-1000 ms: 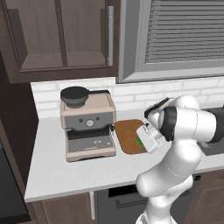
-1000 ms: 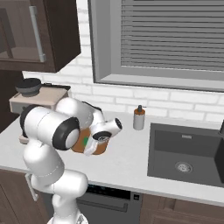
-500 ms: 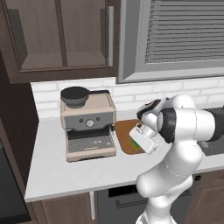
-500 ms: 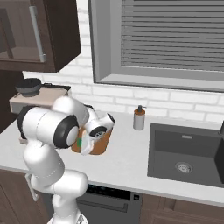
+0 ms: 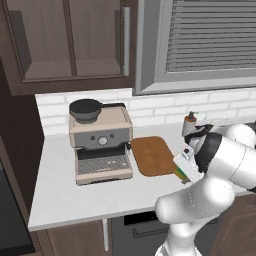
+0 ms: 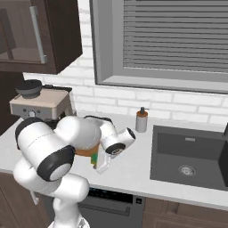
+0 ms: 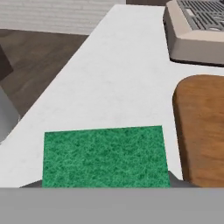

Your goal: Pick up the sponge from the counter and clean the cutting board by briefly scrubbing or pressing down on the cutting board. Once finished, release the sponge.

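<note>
The claw [image 6: 99, 165] hangs low over the surface [image 7: 118, 74] beside the cutting board [image 7: 203, 127], apparently holding the sponge [image 7: 105, 155] between narrowed fingers, likely moving away from the wood.

The sponge [image 7: 105, 156] was cut off at the hand view's lower edge, and the fingertips beside it were barely visible, so jaw contact could not be judged. The cutting board [image 7: 202, 127] ran off the right edge. In the left base view the arm hid most of the sponge [image 5: 181, 174].
</note>
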You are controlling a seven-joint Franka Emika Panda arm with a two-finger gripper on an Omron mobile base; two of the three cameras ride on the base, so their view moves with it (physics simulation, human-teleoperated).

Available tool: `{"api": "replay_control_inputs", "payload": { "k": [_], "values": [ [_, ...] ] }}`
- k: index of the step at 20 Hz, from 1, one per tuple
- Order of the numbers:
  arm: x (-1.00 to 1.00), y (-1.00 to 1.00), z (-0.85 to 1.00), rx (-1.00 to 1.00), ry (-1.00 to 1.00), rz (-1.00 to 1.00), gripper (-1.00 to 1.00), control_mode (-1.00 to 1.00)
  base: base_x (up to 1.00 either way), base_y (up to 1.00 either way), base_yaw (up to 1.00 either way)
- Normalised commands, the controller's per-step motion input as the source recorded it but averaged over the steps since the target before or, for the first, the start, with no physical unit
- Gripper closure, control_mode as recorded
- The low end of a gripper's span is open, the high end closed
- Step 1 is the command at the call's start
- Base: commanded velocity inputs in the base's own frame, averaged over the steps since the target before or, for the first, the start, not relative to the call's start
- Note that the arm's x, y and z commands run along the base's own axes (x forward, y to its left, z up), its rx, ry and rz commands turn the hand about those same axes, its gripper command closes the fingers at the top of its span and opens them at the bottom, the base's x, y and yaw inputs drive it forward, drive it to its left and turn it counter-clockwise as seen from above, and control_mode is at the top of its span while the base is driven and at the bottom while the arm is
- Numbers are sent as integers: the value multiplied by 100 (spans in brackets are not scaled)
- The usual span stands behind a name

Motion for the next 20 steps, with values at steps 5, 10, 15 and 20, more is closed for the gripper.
{"api": "replay_control_inputs", "payload": {
  "k": [5,10,15,20],
  "values": [
    [5,-85,0,-7,0,5,100,-100,0,0,0],
    [46,-17,-8,-21,3,26,-100,-100,0,0,0],
    [4,-30,-20,-19,-10,30,-100,-100,0,0,0],
    [-10,-35,-11,-4,-23,12,-100,-100,0,0,0]
  ]
}}
